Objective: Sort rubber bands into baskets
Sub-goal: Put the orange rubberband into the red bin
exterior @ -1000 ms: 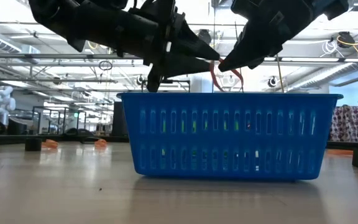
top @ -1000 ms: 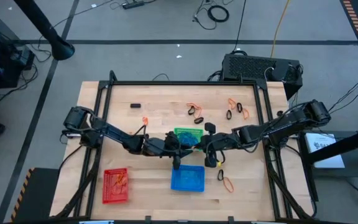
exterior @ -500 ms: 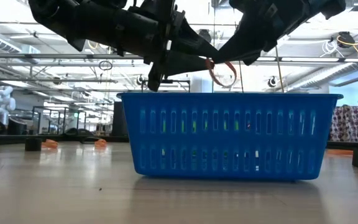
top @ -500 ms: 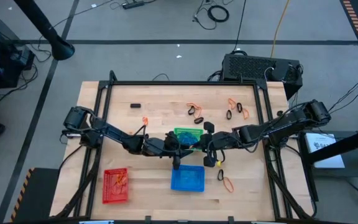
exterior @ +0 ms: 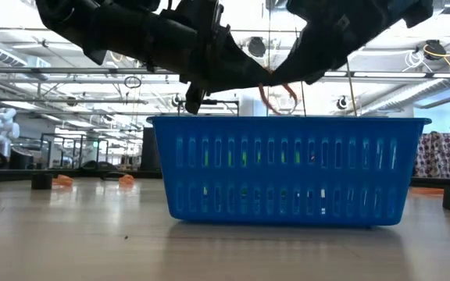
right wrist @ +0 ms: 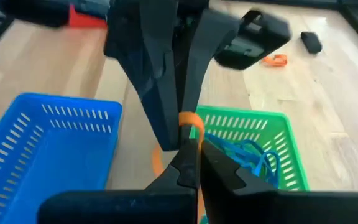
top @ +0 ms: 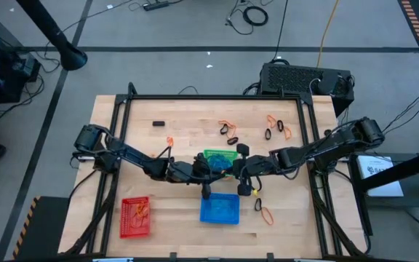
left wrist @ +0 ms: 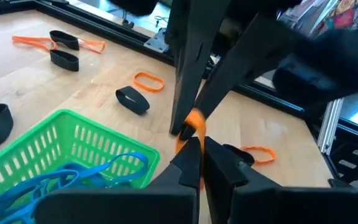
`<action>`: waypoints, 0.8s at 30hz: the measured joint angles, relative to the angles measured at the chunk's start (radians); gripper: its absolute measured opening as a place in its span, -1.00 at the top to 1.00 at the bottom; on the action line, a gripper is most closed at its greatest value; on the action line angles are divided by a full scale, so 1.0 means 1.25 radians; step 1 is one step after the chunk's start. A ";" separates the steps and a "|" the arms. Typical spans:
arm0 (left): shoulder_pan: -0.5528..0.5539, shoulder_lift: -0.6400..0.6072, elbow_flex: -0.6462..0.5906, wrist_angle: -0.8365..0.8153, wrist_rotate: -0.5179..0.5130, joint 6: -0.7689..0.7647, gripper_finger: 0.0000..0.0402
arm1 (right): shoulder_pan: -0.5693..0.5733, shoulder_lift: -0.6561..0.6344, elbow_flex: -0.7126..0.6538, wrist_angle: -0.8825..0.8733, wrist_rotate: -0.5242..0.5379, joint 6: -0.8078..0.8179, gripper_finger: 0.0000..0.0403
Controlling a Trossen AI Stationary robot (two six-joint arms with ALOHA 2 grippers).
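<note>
Orange band (exterior: pixel 276 92) is up in the air mid-surface, pinched from both sides: left tool (top: pixel 228 172) and right tool (top: pixel 234 173) are each clamped on it, tips meeting between the green basket (top: pixel 211 155) and blue basket (top: pixel 219 209). Red basket (top: pixel 134 217) sits near left. More bands (top: pixel 230 130) lie scattered on the far side.

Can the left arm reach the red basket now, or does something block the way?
Probably yes. The red basket sits on the left arm's side with bare wood between. But the left gripper is shut on an orange rubber band that the right gripper also pinches.
</note>
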State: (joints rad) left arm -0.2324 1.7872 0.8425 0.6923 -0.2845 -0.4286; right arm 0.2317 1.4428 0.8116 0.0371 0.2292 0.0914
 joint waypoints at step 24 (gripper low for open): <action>-0.135 -0.260 0.179 -1.191 0.484 -0.380 0.99 | -0.001 0.068 0.000 -0.013 -0.021 -0.037 0.35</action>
State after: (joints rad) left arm -0.4017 1.4622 1.0664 -0.7963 0.3201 -0.9038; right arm 0.2310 1.5276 0.8119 0.0207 0.2031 0.0447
